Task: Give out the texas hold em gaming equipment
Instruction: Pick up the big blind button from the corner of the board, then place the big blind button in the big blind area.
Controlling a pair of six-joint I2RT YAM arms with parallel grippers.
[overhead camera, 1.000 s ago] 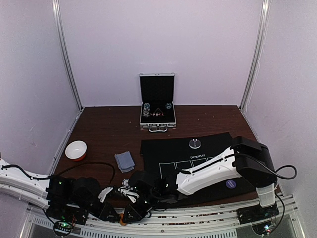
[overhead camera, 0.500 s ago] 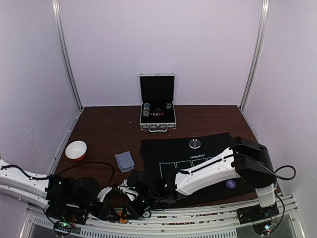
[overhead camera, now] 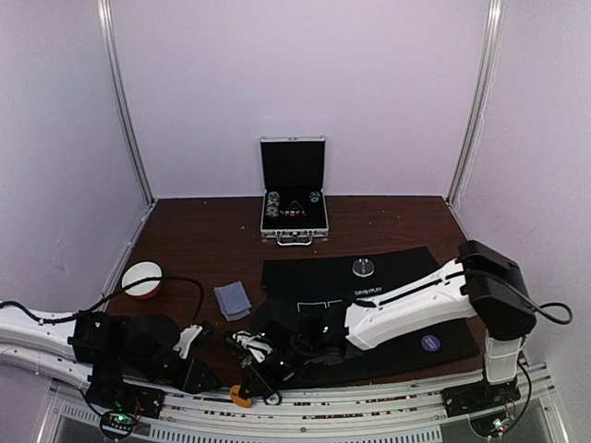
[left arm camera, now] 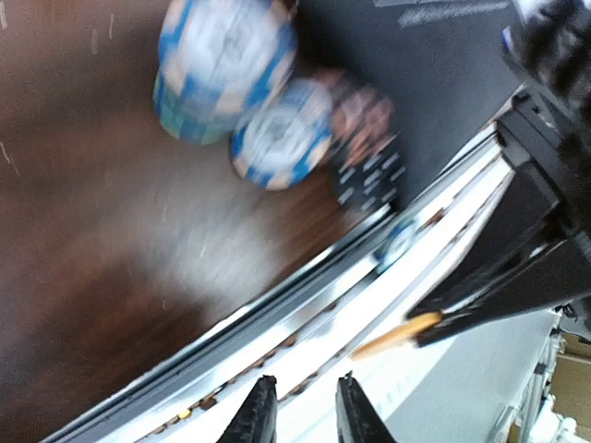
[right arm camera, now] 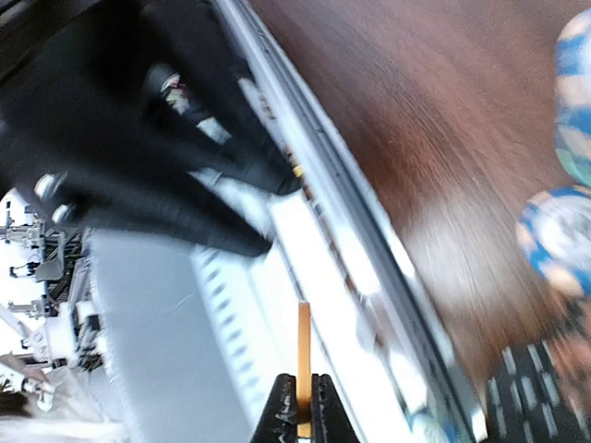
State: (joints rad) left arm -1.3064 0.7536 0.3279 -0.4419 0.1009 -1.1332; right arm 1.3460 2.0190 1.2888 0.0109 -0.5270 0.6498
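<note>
Flat orange disc [right arm camera: 304, 365] pinched edge-on in the right tool [right arm camera: 302, 408] above the table's [overhead camera: 203, 240] near metal rail.
Left tool [left arm camera: 297, 411] hangs beside it, narrow gap, holding nothing; glossy blue-striped round chips [left arm camera: 240, 83] stack on dark wood by the black felt mat [overhead camera: 388, 268].

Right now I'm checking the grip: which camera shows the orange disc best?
Right wrist: the orange disc stands edge-on, clamped between the right gripper fingers. Top external shows it as an orange spot at the rail; left wrist catches an orange sliver.

The overhead view is evenly lit and sharp. Both wrist views are motion-blurred, with glare on the brown table [left arm camera: 175, 249].
</note>
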